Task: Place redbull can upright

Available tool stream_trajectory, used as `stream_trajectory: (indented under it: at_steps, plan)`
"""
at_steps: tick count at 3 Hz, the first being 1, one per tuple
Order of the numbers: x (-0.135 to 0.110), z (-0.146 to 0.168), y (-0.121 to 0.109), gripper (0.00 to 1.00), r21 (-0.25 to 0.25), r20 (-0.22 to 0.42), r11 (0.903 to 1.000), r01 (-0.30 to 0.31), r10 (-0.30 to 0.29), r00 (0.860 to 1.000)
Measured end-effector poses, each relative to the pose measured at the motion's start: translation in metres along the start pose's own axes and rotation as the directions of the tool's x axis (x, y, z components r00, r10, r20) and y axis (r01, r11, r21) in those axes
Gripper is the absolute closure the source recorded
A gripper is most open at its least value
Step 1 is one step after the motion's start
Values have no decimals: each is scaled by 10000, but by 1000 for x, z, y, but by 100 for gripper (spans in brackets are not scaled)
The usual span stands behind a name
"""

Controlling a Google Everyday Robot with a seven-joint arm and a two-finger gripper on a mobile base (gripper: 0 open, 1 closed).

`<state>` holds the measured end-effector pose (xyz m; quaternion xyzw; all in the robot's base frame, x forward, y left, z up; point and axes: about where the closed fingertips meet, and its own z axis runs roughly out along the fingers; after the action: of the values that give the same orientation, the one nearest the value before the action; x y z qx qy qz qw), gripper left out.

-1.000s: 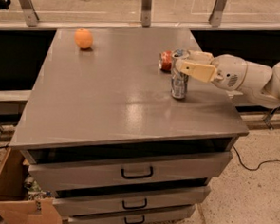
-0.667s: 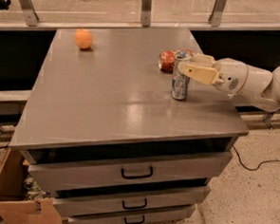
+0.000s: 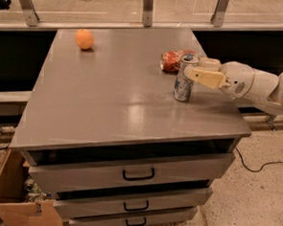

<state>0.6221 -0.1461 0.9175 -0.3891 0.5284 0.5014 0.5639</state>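
In the camera view, your redbull can stands upright on the grey surface, near the right edge, with broad open room to its left. The arm reaches in level from the right. The gripper sits at the can's top; you cannot tell whether it clasps it.

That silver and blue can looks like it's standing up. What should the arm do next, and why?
Probably ease the gripper gently back to the right, away from the redbull can. The can stands upright on the table, so the placing looks done. The gripper sits at the can's upper part, and a red soda can lies just behind, so a careless swing could topple it.
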Motion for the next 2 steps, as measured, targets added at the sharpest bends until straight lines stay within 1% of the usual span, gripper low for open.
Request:
stream_trajectory:
  at_steps: [1,2]
  plan:
    - [-1,-9,-1,12,96,-66,9999,80,-79,9999]
    - [-9,-24,-3,0,214,-345,9991,378,-370,9987]
